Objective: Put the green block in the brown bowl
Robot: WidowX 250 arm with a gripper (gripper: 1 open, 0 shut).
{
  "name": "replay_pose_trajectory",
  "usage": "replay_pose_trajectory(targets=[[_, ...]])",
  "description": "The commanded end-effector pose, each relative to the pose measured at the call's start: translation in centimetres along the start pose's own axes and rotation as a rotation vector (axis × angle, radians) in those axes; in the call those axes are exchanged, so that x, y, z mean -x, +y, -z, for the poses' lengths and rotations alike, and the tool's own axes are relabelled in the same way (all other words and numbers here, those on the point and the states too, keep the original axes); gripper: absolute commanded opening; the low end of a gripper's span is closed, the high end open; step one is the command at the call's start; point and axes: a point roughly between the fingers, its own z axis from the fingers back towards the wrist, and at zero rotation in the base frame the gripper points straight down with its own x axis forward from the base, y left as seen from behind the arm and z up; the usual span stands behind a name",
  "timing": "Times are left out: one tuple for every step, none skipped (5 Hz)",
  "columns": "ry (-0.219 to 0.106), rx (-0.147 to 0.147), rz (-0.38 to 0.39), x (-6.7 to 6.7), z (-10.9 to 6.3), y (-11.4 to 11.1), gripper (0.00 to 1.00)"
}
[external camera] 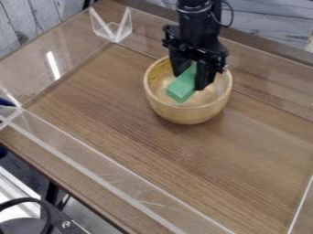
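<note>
From my seat I see the claw [191, 69] pointing straight down over the brown bowl [188, 102], its black fingers [178, 66] dipped below the rim. The jaws are clamped tight on the green block [184, 84], which hangs tilted inside the bowl — its upper end is pinched between the fingers, its lower end reaches down toward the bowl's floor on the left side. Whether that lower end actually touches the wood, I cannot tell from this angle.

The bowl sits toward the far middle of the table [159, 155], a dark brown board with long straight grain running across it. A low clear plastic wall [68, 160] fences the board on all sides; glare streaks show on its near-left panel and along the far-left edge. At the far-left corner a small clear plastic bracket [113, 27] stands upright, well apart from the bowl.

Beyond the far wall I make out pale grey planks [269, 18] — a backdrop or floor, I cannot say which. Off the near-left corner, below the table edge, there is a bit of white frame [15, 196] and a loop of black cable [43, 219].
</note>
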Motion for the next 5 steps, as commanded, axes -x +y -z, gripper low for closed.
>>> replay_pose_trajectory(targets=[[-0.078,-0.015,0.005,-0.56,-2.41,0.29,0.00],[-0.075,-0.011,0.005,-0.56,-2.22,0.29,0.00],[-0.073,-0.007,0.005,-0.55,-2.05,0.28,0.00],[-0.070,-0.004,0.004,-0.55,-1.86,0.27,0.00],[-0.068,0.000,0.004,-0.55,-1.65,0.28,0.00]])
